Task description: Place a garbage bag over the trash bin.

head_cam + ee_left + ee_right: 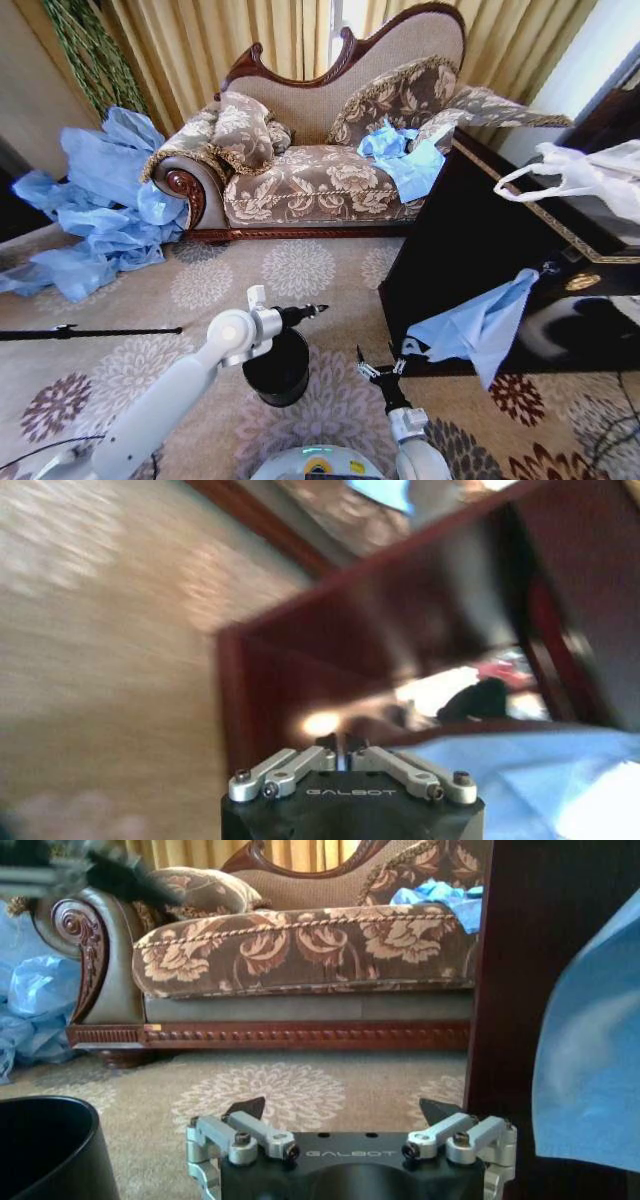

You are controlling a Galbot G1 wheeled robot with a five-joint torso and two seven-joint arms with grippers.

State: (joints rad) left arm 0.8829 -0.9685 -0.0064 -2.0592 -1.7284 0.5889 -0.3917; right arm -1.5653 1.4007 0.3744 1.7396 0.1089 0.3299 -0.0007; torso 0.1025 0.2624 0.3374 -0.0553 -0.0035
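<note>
Two grippers poised beside the trash bin [277, 368], bag unfetched.
Left gripper [312, 311], jaws closed, over the bin; right gripper [378, 369], jaws open, faces the garbage bag [478, 325] at two o'clock.

Open carpet [300, 275] lies between the sofa [320, 165] at the far side and the black bin [278, 368] near the robot, free for a gripper to pass. On the right a dark cabinet [470, 250] blocks the way, with a blue bag [480, 325] hanging down its near side. The left gripper [318, 310], fingers together, hangs well above the bin's rim. The right gripper [375, 367], spread wide, sits in the gap between bin and cabinet. A heap of blue bags [100, 205] crowds the far left floor
</note>
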